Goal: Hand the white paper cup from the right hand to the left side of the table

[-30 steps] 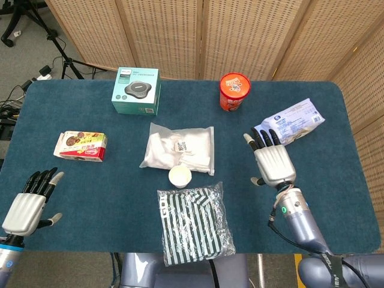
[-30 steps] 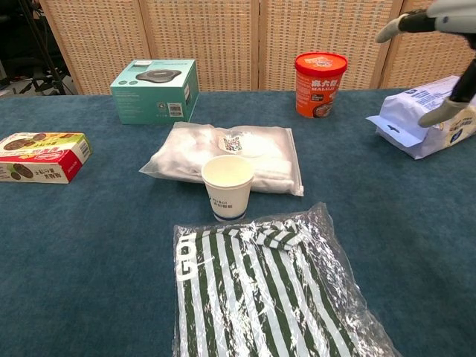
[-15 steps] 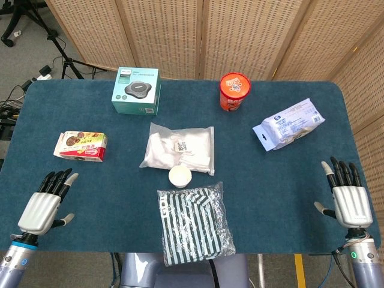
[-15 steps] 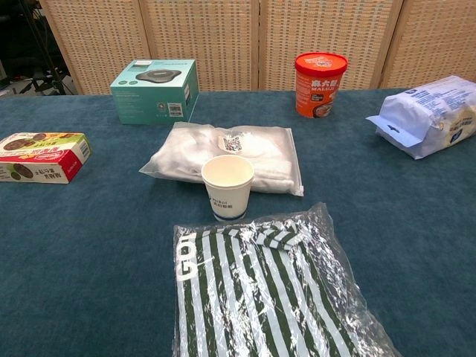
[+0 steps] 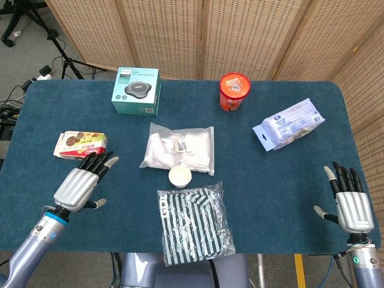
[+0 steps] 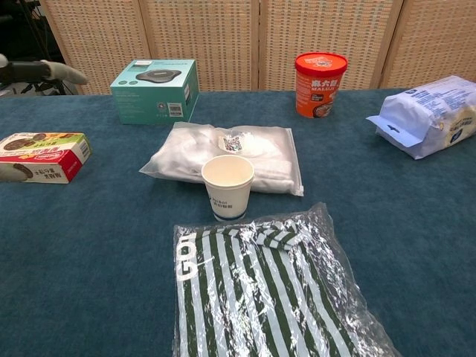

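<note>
The white paper cup point(image 5: 180, 176) point(image 6: 227, 186) stands upright near the table's middle, between a clear bag of white cloth and a striped packet. My left hand point(image 5: 82, 183) hovers over the left part of the table with fingers spread and nothing in it; only a fingertip of the left hand point(image 6: 56, 71) shows at the chest view's top left. My right hand point(image 5: 348, 198) is open at the table's right front corner, far from the cup, and is out of the chest view.
The bag of white cloth point(image 5: 179, 147) lies just behind the cup, a green-striped packet point(image 5: 193, 222) just in front. A snack box point(image 5: 81, 144) sits at left, a teal box point(image 5: 137, 90) at back left, a red noodle cup point(image 5: 234, 91) at back, a wipes pack point(image 5: 288, 124) at right.
My right hand drew back from beside the wipes pack to the right front corner. My left hand moved up and inward from the left front corner toward the snack box.
</note>
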Robot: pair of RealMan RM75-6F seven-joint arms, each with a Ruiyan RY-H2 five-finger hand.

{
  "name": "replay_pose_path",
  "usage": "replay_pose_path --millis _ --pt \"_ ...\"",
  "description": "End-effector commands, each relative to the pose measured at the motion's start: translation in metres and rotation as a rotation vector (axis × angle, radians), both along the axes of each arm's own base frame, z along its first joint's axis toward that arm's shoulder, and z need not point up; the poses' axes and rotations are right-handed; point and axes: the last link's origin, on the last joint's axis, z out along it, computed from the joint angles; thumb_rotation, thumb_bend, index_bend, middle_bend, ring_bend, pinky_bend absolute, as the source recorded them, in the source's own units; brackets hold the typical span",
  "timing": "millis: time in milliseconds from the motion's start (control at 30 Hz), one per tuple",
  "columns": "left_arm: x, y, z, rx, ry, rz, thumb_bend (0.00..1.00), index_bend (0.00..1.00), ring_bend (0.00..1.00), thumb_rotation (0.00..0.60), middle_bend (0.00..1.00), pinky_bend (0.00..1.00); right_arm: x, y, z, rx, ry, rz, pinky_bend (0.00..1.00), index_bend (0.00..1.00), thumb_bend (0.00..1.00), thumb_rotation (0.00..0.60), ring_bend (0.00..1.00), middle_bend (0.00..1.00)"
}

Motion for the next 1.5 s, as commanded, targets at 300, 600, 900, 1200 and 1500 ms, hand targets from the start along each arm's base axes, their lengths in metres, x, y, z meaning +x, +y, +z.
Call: replay_pose_path --millis 300,600,900,1200,1500 --pt "0.098 0.057 -0.070 -0.241 0.187 0.025 0.16 0.04 0.00 0.600 0.00 0.00 -0.003 0.004 0.017 -0.056 -0.064 0.001 0.00 0.00 0.05 0.600 0.00 0.00" --pt "0.150 0.058 -0.100 -0.247 0.216 0.015 0.17 0.05 0.00 0.600 0.00 0.00 -0.007 0.007 0.026 -0.074 -0.100 -0.003 0.00 0.00 0.05 0.600 0.00 0.00" --pt "0.167 0.057 -0.117 -0.213 0.263 0.007 0.17 0.06 0.00 0.600 0.00 0.00 -0.006 0.011 0.030 -0.075 -0.123 0.014 0.00 0.00 0.05 0.600 0.00 0.00" --pt "0.167 0.067 -0.128 -0.207 0.278 0.039 0.17 0.07 0.00 0.600 0.00 0.00 -0.005 0.013 0.030 -0.062 -0.130 0.021 0.00 0.00 0.05 0.600 0.00 0.00" --pt "0.161 0.074 -0.144 -0.198 0.313 0.058 0.18 0.09 0.00 0.600 0.00 0.00 -0.006 0.014 0.032 -0.062 -0.145 0.018 0.00 0.00 0.05 0.600 0.00 0.00"
